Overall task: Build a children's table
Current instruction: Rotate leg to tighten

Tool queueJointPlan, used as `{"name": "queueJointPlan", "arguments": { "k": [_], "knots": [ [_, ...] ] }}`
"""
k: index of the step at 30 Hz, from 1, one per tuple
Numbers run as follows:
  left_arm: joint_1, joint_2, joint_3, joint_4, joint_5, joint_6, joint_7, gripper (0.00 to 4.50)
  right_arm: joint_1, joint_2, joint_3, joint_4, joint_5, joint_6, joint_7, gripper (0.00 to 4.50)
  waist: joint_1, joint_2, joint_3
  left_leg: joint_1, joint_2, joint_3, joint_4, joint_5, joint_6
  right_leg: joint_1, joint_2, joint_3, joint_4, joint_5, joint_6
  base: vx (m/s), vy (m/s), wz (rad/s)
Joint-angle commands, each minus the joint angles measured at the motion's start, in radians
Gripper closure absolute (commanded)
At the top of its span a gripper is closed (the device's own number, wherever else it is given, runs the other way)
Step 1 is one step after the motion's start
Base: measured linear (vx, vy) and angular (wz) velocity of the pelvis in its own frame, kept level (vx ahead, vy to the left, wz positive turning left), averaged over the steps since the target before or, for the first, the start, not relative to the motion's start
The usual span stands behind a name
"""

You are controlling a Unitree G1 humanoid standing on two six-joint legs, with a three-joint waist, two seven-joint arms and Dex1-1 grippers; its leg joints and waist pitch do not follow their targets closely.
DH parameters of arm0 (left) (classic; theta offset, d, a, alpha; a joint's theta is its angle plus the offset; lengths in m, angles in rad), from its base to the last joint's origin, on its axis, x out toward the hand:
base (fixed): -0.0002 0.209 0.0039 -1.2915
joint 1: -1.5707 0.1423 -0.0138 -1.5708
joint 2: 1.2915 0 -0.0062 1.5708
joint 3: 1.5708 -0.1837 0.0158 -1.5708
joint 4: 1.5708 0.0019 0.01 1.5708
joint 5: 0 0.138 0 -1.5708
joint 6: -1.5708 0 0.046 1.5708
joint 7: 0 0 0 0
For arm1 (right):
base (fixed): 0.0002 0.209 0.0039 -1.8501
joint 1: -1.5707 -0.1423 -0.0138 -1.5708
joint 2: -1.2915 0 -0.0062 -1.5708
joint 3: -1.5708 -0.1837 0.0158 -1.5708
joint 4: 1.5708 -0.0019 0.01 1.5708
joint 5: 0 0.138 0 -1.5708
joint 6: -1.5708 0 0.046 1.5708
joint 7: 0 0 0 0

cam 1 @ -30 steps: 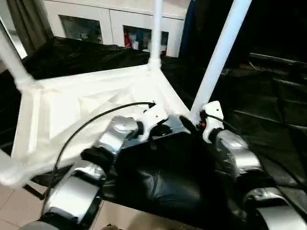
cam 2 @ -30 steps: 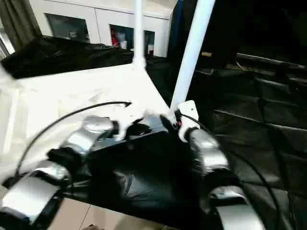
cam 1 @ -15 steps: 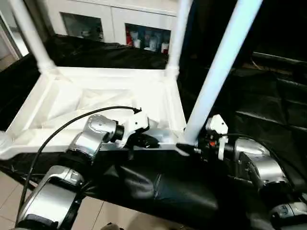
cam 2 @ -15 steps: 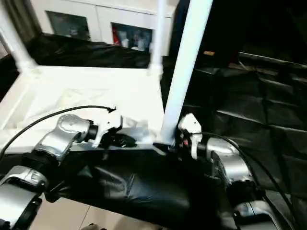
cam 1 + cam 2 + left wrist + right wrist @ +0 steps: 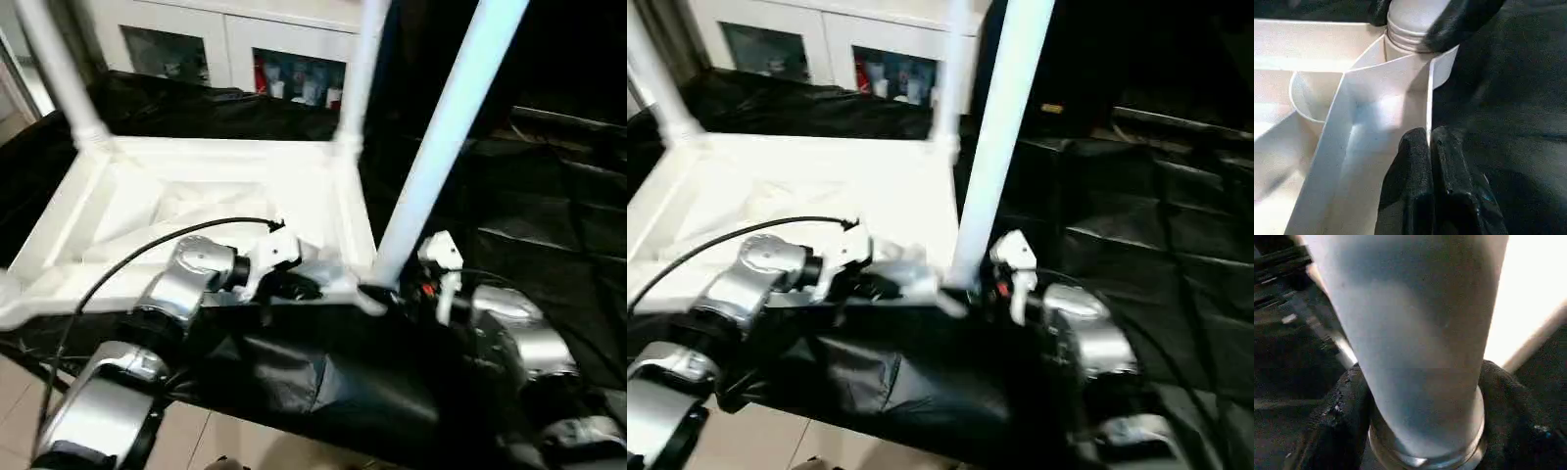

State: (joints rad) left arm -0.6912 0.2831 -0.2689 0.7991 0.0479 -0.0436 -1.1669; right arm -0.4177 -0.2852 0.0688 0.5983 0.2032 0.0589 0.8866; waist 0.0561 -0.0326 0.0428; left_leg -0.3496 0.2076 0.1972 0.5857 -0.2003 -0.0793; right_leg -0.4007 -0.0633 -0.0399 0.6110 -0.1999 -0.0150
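Against the frame one second ago, the head camera has swung: the upturned table top [image 5: 196, 211] now sits squarer in view, and the far-left leg [image 5: 54, 69] shows in full. The right gripper [image 5: 387, 297] has come round the foot of the near-right leg [image 5: 446, 127].

Count: one table top, ribs up, on a black-draped surface [image 5: 549, 215]; three legs standing in corner sockets, at 11, 1 and 4 o'clock of the top, the far-right leg [image 5: 358, 73] included. One white glass-door cabinet [image 5: 235, 49] stands at 12 o'clock. No legible writing or brand.

Left gripper [image 5: 1429, 147]: fingers pinched on the top's thin near edge wall. Right gripper: fingers [image 5: 1339, 416] set either side of the near-right leg's base, pressing on it.
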Motion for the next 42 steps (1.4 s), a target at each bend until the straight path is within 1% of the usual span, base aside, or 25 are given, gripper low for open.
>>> {"name": "queueJointPlan", "arguments": {
  "k": [1, 2, 3, 5, 6, 7, 8, 10, 11, 13, 15, 16, 17, 20, 22, 24, 25, 26, 28, 32, 36, 37, 38, 40, 42],
  "knots": [
    [-0.025, -0.058, 0.008, 0.041, 0.020, 0.022, 0.125, 4.50, -0.021, 0.050, -0.021, 0.081, -0.042, 0.039, -0.201, 1.79, -0.001, -0.005, -0.046, 0.006, 0.027, -0.015, -0.073, -0.205, 0.014, 0.040, -0.075, 0.042, -0.084, -0.265, -0.202, 0.000, 0.000, 0.00],
    [-0.036, -0.080, 0.008, 0.054, 0.027, 0.031, 0.166, 4.50, -0.033, 0.077, -0.048, 0.100, -0.036, 0.057, -0.282, 1.79, -0.002, -0.005, -0.047, 0.006, 0.027, -0.016, -0.073, -0.204, 0.011, 0.040, -0.075, 0.041, -0.084, -0.266, -0.200, 0.000, 0.000, 0.00],
    [-0.040, -0.088, 0.008, 0.059, 0.029, 0.033, 0.179, 4.50, -0.037, 0.085, -0.056, 0.106, -0.034, 0.061, -0.307, 1.79, -0.002, -0.005, -0.047, 0.006, 0.027, -0.015, -0.073, -0.200, 0.011, 0.041, -0.075, 0.042, -0.085, -0.262, -0.199, 0.000, 0.000, 0.00],
    [-0.070, -0.147, 0.002, 0.097, 0.055, 0.050, 0.293, 4.50, -0.061, 0.139, -0.097, 0.142, -0.029, 0.086, -0.459, 1.80, -0.002, -0.005, -0.049, 0.008, 0.026, -0.014, -0.072, -0.192, 0.006, 0.039, -0.074, 0.043, -0.083, -0.246, -0.195, 0.000, 0.000, 0.00],
    [-0.076, -0.159, 0.001, 0.103, 0.059, 0.056, 0.315, 4.50, -0.065, 0.148, -0.100, 0.148, -0.033, 0.089, -0.488, 1.80, 0.000, -0.005, -0.049, 0.008, 0.025, -0.014, -0.071, -0.183, 0.006, 0.040, -0.073, 0.044, -0.083, -0.231, -0.196, 0.000, 0.000, 0.00],
    [-0.080, -0.170, 0.000, 0.108, 0.061, 0.061, 0.329, 4.50, -0.069, 0.155, -0.100, 0.153, -0.037, 0.090, -0.506, 1.80, 0.001, -0.006, -0.050, 0.004, 0.024, -0.013, -0.070, -0.164, 0.014, 0.044, -0.072, 0.043, -0.079, -0.190, -0.201, 0.000, 0.000, 0.00],
    [-0.080, -0.170, 0.000, 0.108, 0.061, 0.061, 0.329, 4.50, -0.069, 0.155, -0.100, 0.153, -0.037, 0.090, -0.506, 1.80, 0.001, -0.006, -0.050, 0.004, 0.024, -0.013, -0.070, -0.164, 0.014, 0.044, -0.072, 0.043, -0.079, -0.190, -0.201, 0.000, 0.000, 0.00],
    [-0.087, -0.215, -0.002, 0.116, 0.060, 0.068, 0.353, 4.50, -0.081, 0.185, -0.074, 0.166, -0.068, 0.064, -0.531, 1.80, 0.005, -0.003, -0.053, 0.003, 0.023, -0.012, -0.067, -0.143, 0.032, 0.046, -0.072, 0.043, -0.074, -0.125, -0.212, 0.000, 0.000, 0.00],
    [-0.087, -0.228, -0.005, 0.115, 0.058, 0.068, 0.350, 4.50, -0.083, 0.195, -0.060, 0.167, -0.081, 0.051, -0.529, 1.45, 0.005, -0.004, -0.053, 0.002, 0.024, -0.012, -0.068, -0.141, 0.033, 0.047, -0.072, 0.043, -0.073, -0.118, -0.213, 0.000, 0.000, 0.00],
    [-0.085, -0.252, -0.012, 0.114, 0.053, 0.066, 0.341, 4.50, -0.086, 0.221, -0.022, 0.158, -0.109, 0.017, -0.506, 1.10, 0.005, -0.004, -0.052, 0.001, 0.023, -0.012, -0.068, -0.146, 0.036, 0.048, -0.072, 0.042, -0.074, -0.115, -0.215, 0.000, 0.000, 0.00],
    [-0.087, -0.255, -0.011, 0.119, 0.056, 0.063, 0.344, 4.50, -0.088, 0.225, -0.018, 0.160, -0.113, 0.012, -0.507, 1.10, 0.005, -0.004, -0.051, 0.002, 0.022, -0.012, -0.068, -0.154, 0.036, 0.047, -0.072, 0.042, -0.075, -0.128, -0.213, 0.000, 0.000, 0.00],
    [-0.090, -0.241, -0.005, 0.132, 0.064, 0.053, 0.342, 4.50, -0.098, 0.220, -0.006, 0.168, -0.129, -0.015, -0.505, 0.89, 0.005, -0.003, -0.050, 0.004, 0.024, -0.012, -0.069, -0.167, 0.036, 0.046, -0.074, 0.043, -0.078, -0.149, -0.211, 0.000, 0.000, 0.00],
    [-0.090, -0.241, -0.005, 0.132, 0.064, 0.053, 0.342, 4.50, -0.098, 0.220, -0.006, 0.168, -0.129, -0.015, -0.505, 0.67, 0.004, -0.003, -0.050, 0.004, 0.024, -0.012, -0.070, -0.172, 0.035, 0.046, -0.073, 0.043, -0.078, -0.156, -0.211, 0.000, 0.000, 0.00],
    [-0.079, -0.198, -0.010, 0.118, 0.064, 0.047, 0.292, 4.50, -0.096, 0.182, -0.015, 0.139, -0.086, -0.034, -0.394, 0.67, 0.006, -0.005, -0.050, 0.002, 0.024, -0.013, -0.070, -0.181, 0.041, 0.049, -0.075, 0.043, -0.080, -0.173, -0.205, 0.000, 0.000, 0.00],
    [-0.075, -0.185, -0.010, 0.112, 0.062, 0.044, 0.267, 4.50, -0.092, 0.165, -0.015, 0.126, -0.075, -0.045, -0.340, 0.67, 0.007, -0.006, -0.052, -0.001, 0.024, -0.012, -0.067, -0.153, 0.060, 0.051, -0.075, 0.043, -0.073, -0.117, -0.218, 0.000, 0.000, 0.00],
    [-0.068, -0.165, -0.012, 0.100, 0.059, 0.042, 0.230, 4.50, -0.079, 0.132, -0.004, 0.098, -0.063, -0.046, -0.247, 0.67, 0.007, -0.008, -0.053, -0.001, 0.024, -0.012, -0.066, -0.140, 0.069, 0.053, -0.073, 0.042, -0.071, -0.091, -0.225, 0.000, 0.000, 0.00],
    [-0.058, -0.139, -0.016, 0.084, 0.053, 0.041, 0.181, 4.50, -0.060, 0.091, 0.014, 0.063, -0.054, -0.045, -0.149, 0.67, 0.009, -0.009, -0.052, -0.002, 0.023, -0.012, -0.064, -0.132, 0.081, 0.055, -0.073, 0.041, -0.069, -0.071, -0.232, 0.000, 0.000, 0.00],
    [-0.058, -0.139, -0.016, 0.084, 0.053, 0.041, 0.181, 4.50, -0.060, 0.091, 0.014, 0.063, -0.054, -0.045, -0.149, 0.67, 0.010, -0.009, -0.053, -0.004, 0.025, -0.011, -0.063, -0.129, 0.092, 0.056, -0.074, 0.042, -0.067, -0.058, -0.236, 0.000, 0.000, 0.00],
    [-0.038, -0.093, -0.022, 0.051, 0.040, 0.038, 0.088, 4.50, -0.026, 0.027, 0.025, 0.014, -0.034, -0.038, 0.000, 0.67, 0.010, -0.010, -0.052, -0.003, 0.026, -0.012, -0.064, -0.135, 0.098, 0.055, -0.075, 0.041, -0.069, -0.074, -0.237, 0.000, 0.000, 0.00],
    [-0.011, -0.051, -0.026, 0.005, 0.013, 0.039, -0.021, 4.50, 0.006, -0.028, 0.021, -0.039, 0.022, 0.012, 0.136, 0.67, 0.008, -0.009, -0.051, 0.000, 0.030, -0.012, -0.065, -0.146, 0.097, 0.053, -0.073, 0.041, -0.068, -0.083, -0.253, 0.000, 0.000, 0.00],
    [0.014, -0.014, -0.034, -0.043, -0.008, 0.059, -0.112, 4.50, 0.033, -0.067, 0.026, -0.083, 0.053, 0.043, 0.228, 0.67, 0.014, -0.008, -0.050, 0.000, 0.033, -0.009, -0.065, -0.146, 0.090, 0.052, -0.072, 0.039, -0.066, -0.085, -0.259, 0.000, 0.000, 0.00],
    [0.021, -0.005, -0.035, -0.057, -0.015, 0.063, -0.134, 4.50, 0.037, -0.074, 0.028, -0.089, 0.055, 0.046, 0.242, 0.67, 0.018, -0.004, -0.050, 0.001, 0.035, -0.009, -0.064, -0.147, 0.088, 0.052, -0.073, 0.039, -0.065, -0.086, -0.260, 0.000, 0.000, 0.00],
    [0.027, 0.004, -0.035, -0.068, -0.021, 0.070, -0.152, 4.50, 0.041, -0.079, 0.030, -0.093, 0.056, 0.045, 0.253, 0.67, 0.017, -0.003, -0.049, 0.000, 0.036, -0.008, -0.065, -0.152, 0.085, 0.049, -0.072, 0.038, -0.065, -0.089, -0.261, 0.000, 0.000, 0.00],
    [0.035, 0.016, -0.036, -0.084, -0.028, 0.080, -0.177, 4.50, 0.043, -0.083, 0.031, -0.095, 0.053, 0.045, 0.262, 0.67, 0.018, -0.004, -0.049, 0.001, 0.035, -0.008, -0.066, -0.156, 0.078, 0.048, -0.072, 0.038, -0.066, -0.104, -0.257, 0.000, 0.000, 0.00],
    [0.038, 0.019, -0.033, -0.090, -0.028, 0.080, -0.177, 4.50, 0.045, -0.083, 0.033, -0.097, 0.051, 0.048, 0.268, 0.92, 0.019, -0.005, -0.050, 0.001, 0.034, -0.008, -0.065, -0.151, 0.070, 0.048, -0.073, 0.039, -0.067, -0.110, -0.253, 0.000, 0.000, 0.00]
  ]
}}
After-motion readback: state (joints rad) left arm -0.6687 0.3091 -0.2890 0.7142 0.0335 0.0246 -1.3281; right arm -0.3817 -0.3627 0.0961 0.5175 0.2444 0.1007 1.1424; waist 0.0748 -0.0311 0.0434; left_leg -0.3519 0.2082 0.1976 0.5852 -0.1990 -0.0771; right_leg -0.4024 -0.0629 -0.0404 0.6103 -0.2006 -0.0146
